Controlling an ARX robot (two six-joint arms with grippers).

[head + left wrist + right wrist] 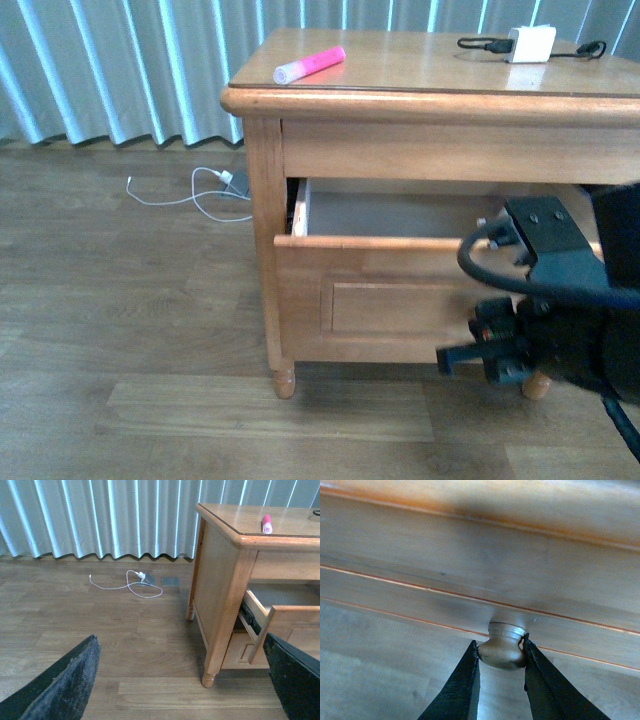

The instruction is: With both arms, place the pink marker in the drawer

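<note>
Already the nightstand drawer is standing partly open, with the right gripper pinching its round knob between both jaws. The left gripper is hanging near the nightstand, jaws spread wide and empty. The pink marker is lying on top of the nightstand, not yet picked up.

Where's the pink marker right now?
In the front view, the pink marker lies on top of the nightstand, near its left edge, above the open drawer.

Marker atop nightstand, drawer below
</note>
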